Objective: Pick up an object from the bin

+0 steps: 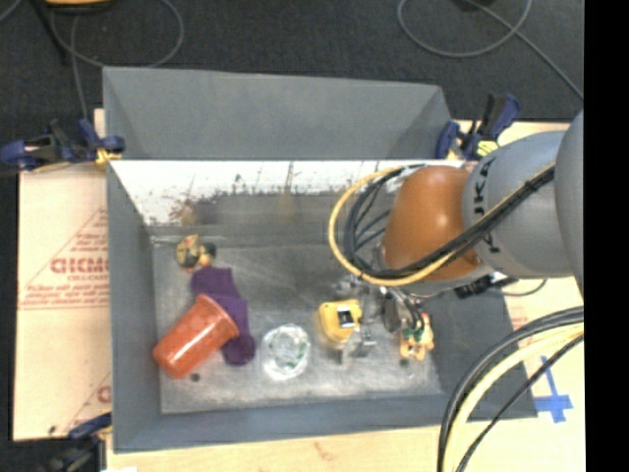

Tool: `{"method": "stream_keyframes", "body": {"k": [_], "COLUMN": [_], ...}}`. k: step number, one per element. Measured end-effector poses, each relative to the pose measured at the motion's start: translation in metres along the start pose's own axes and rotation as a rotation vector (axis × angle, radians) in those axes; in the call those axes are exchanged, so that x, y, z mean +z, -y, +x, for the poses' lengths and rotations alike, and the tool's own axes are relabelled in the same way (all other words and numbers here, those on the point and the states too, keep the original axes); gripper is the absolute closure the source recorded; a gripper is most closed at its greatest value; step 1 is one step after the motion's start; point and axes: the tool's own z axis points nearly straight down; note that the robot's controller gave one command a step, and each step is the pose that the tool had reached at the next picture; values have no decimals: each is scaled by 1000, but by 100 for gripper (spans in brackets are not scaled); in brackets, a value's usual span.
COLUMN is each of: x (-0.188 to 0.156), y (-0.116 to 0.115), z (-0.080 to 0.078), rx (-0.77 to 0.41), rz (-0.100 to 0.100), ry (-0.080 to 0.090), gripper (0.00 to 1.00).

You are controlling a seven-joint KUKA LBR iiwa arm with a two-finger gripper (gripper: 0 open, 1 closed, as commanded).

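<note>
My orange wrist cover [423, 226] stands highest, over the 3 o'clock side of the grey bin [275, 116]. Below it my tool [378, 324] is down near the bin floor; I cannot tell whether it is open or closed. A small yellow object [337, 321] lies just beside the tool at its 9 o'clock. Further toward 9 o'clock lie a clear round piece [285, 350], then a purple cloth [221, 293] touching an orange cup [194, 337] tipped on its side.

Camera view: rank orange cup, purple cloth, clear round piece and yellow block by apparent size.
1. orange cup, lying on its side
2. purple cloth, partly under the cup, so its rank against the cup is unsure
3. clear round piece
4. yellow block, only slightly smaller than the third
</note>
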Motion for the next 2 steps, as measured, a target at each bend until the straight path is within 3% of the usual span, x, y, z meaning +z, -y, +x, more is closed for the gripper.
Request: {"method": "stream_keyframes", "body": {"k": [1,2], "x": [-19,5], "y": [5,6], "z": [-17,-14], "rx": [58,112], "rz": [-1,-2], "ry": [0,-5], "gripper": [0,0]}}
